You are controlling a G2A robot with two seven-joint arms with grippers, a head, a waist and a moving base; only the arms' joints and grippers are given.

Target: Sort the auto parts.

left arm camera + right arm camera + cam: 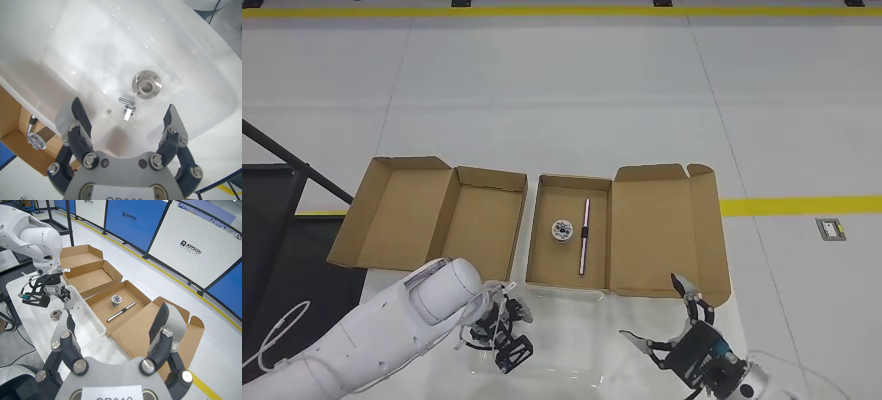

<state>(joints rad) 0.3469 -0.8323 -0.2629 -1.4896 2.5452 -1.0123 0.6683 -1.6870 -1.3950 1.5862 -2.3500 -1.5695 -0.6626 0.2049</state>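
Left gripper [123,104], at the lower left of the top view, hangs wide open and holds nothing over a white plastic tray [208,56] containing a round silver metal flange [146,87] and a small silver metal bracket [128,109]. At centre, an open brown cardboard box [550,262] holds a toothed silver hub [562,230] and a slim silver rod [585,235]. Right gripper [116,308], at the lower right, is wide open with nothing in it.

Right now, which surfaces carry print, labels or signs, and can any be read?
White pegboard panel: brand logo and wordmark, legible.
Blue panel: the same logo, legible.
Left gripper label: cut off at the edge.
Right gripper label: cut off too.
Floor plate: too small to read.
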